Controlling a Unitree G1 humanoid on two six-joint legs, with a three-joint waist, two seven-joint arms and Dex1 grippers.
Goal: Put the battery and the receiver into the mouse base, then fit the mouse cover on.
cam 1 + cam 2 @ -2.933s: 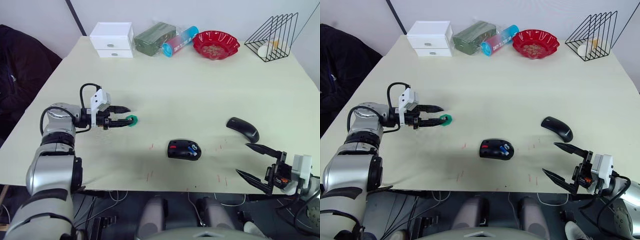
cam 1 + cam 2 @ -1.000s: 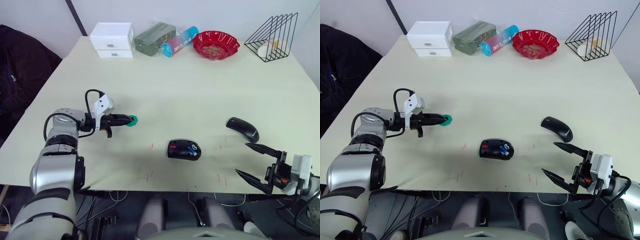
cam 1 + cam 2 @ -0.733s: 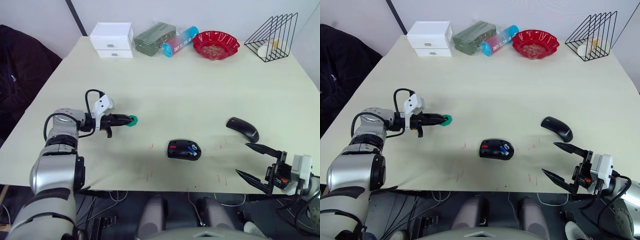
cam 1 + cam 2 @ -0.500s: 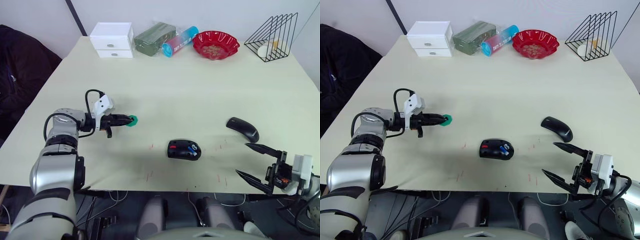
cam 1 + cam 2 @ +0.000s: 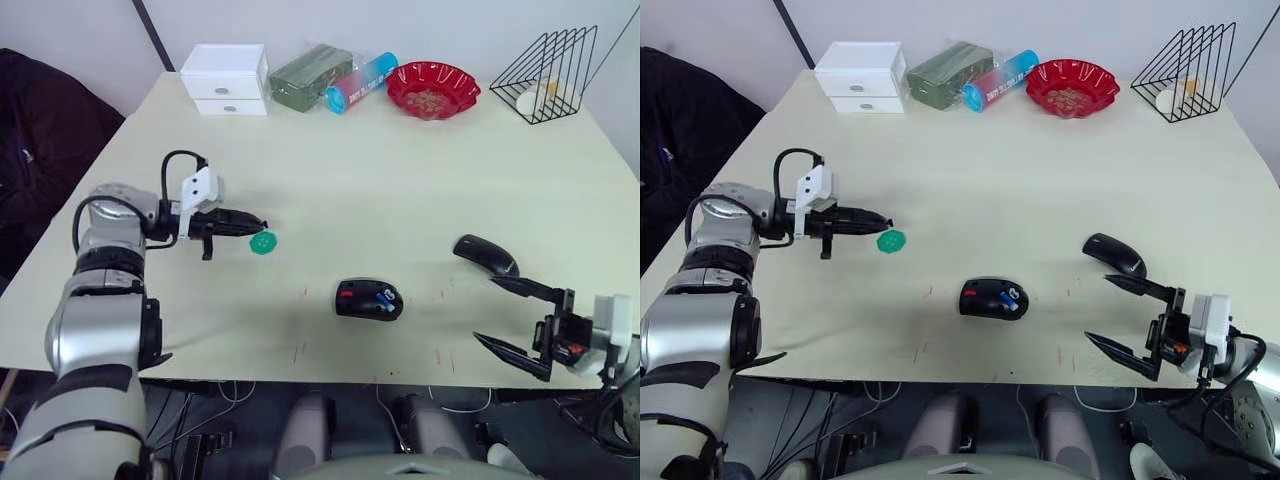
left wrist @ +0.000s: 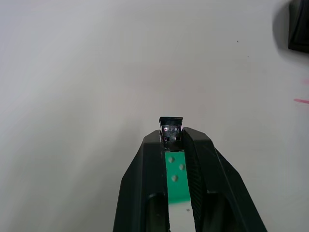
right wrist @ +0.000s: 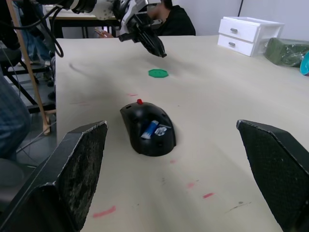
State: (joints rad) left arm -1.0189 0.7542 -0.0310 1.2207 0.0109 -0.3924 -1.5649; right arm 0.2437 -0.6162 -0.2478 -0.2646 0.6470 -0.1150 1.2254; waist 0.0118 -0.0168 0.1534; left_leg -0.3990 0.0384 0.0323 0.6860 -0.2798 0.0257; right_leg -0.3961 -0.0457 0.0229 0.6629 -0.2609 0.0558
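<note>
Jaws of the left gripper point(image 6: 172, 137) pinch the receiver point(image 6: 171, 128) above the green disc point(image 5: 262, 243); right gripper point(image 5: 520, 318) jaws spread wide.

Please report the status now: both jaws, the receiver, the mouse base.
Left gripper shut on receiver, lifted above green disc. Right gripper open, idle near mouse cover. Mouse base holds battery; path clear.

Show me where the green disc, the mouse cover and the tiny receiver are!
green disc point(image 5: 262, 243), left eye view, its flat top.
mouse cover point(image 5: 486, 256), left eye view, its arched back.
receiver point(image 6: 171, 129), left wrist view, its end at the left end effector's tips.
</note>
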